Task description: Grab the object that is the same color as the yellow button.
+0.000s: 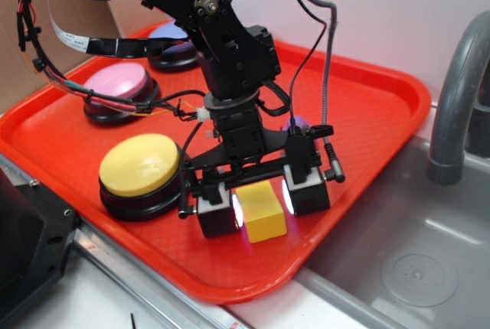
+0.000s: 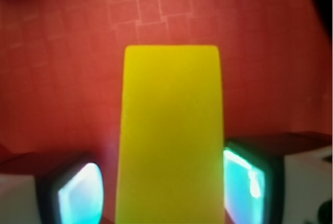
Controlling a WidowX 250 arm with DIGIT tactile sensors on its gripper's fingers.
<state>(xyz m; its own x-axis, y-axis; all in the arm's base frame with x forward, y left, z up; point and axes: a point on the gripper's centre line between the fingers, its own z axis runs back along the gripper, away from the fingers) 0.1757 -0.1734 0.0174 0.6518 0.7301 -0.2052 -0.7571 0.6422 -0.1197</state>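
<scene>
Sitting on the red tray (image 1: 367,115) near its front edge, just beside the yellow button (image 1: 140,164), the yellow block (image 1: 262,211) looks small, light and hard. The claw (image 1: 262,205) is open around it, so squeezing its two flat sides should hold it well.

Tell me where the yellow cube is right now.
In the exterior view the yellow cube sits on the red tray near its front edge, between the open gripper's fingers, just right of the yellow button.
</scene>
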